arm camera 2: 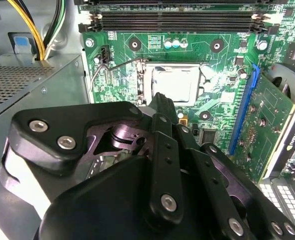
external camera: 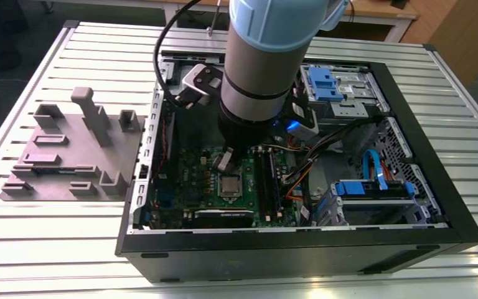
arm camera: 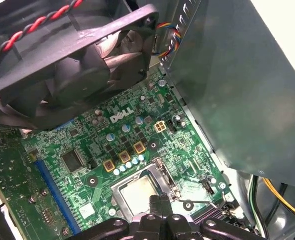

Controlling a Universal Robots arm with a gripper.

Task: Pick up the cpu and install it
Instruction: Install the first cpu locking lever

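The cpu [external camera: 231, 184], a small silvery square chip, lies flat in the dark socket frame [arm camera 2: 143, 82] on the green motherboard [external camera: 197, 174]. In both wrist views the cpu [arm camera 2: 176, 84] [arm camera: 137, 191] sits just beyond my fingertips. My gripper [external camera: 223, 167] hangs inside the open computer case, a little above the board beside the socket. In both wrist views the gripper [arm camera 2: 160, 100] [arm camera: 160, 201] has its black fingers pressed together with nothing between them. The thin socket lever [arm camera 2: 112, 66] stands swung out from the frame.
A grey power supply [arm camera: 237, 75] and a black fan [arm camera: 72, 55] crowd the board. Memory slots [arm camera 2: 172, 20] and an expansion card [arm camera 2: 267, 120] flank the socket. Blue drive bays [external camera: 376, 190] fill the case's right. A grey fixture block [external camera: 73, 156] stands on the slatted table at the exterior view's left.
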